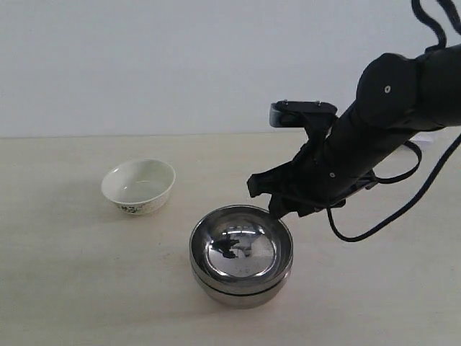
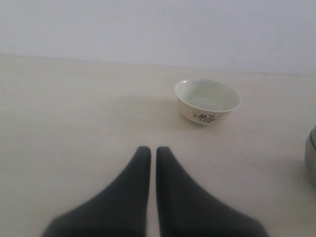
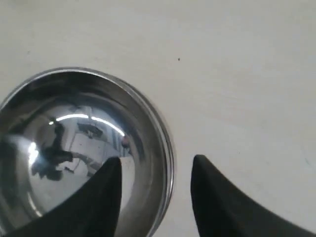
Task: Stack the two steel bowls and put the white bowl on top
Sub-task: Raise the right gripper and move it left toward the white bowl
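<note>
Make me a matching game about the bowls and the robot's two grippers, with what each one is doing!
1 white bowl
2 steel bowls
3 left gripper
4 right gripper

A fingers wide apart, one over a steel bowl, one outside it
B stacked, one inside the other
C fingers nearly together, holding nothing
D standing on its own, empty

Pairs: 1-D, 2-B, 3-C, 4-A

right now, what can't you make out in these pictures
- Lower steel bowl: inside hidden by the upper steel bowl, exterior view.
- Right gripper: whether it touches that bowl's rim is unclear, right wrist view.
- Left gripper: outside the exterior view's frame.
</note>
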Motion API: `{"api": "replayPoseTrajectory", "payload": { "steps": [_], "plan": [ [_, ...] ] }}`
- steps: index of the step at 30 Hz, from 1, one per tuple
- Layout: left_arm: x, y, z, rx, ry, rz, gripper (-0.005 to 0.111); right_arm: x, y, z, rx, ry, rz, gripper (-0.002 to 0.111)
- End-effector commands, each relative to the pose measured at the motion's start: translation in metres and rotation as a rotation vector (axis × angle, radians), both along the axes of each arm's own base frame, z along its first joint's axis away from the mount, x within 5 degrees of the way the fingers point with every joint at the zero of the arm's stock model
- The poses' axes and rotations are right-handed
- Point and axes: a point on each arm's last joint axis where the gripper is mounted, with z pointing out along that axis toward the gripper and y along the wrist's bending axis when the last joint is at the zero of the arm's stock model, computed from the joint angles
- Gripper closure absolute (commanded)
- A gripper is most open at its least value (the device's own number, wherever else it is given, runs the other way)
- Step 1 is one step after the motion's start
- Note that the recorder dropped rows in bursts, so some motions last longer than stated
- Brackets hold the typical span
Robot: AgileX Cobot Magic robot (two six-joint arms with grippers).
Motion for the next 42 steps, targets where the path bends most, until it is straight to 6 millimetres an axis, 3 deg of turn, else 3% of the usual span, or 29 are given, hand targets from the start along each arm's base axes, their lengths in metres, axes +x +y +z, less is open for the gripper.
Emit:
{"api": "replayPoseTrajectory", "payload": {
  "steps": [1, 10, 20, 25, 42],
  "plan": [
    [0.000, 0.000, -0.001, 0.001, 0.001, 0.003, 0.103, -0.008, -0.008, 0.035, 0.006, -0.117, 0.014, 0.069],
    [0.000, 0.000, -0.001, 0.001, 0.001, 0.003, 0.103, -0.027, -0.033, 0.087, -0.047, -0.289, -0.052, 0.069],
    [0.000, 0.000, -0.001, 0.001, 0.001, 0.003, 0.103, -0.041, -0.056, 0.113, -0.144, -0.371, -0.150, 0.069],
    [0.000, 0.000, -0.001, 0.001, 0.001, 0.003, 0.103, -0.045, -0.063, 0.115, -0.207, -0.370, -0.153, 0.069],
    [0.000, 0.000, -0.001, 0.001, 0.001, 0.003, 0.103, -0.043, -0.062, 0.117, -0.178, -0.396, -0.167, 0.069]
  ]
}}
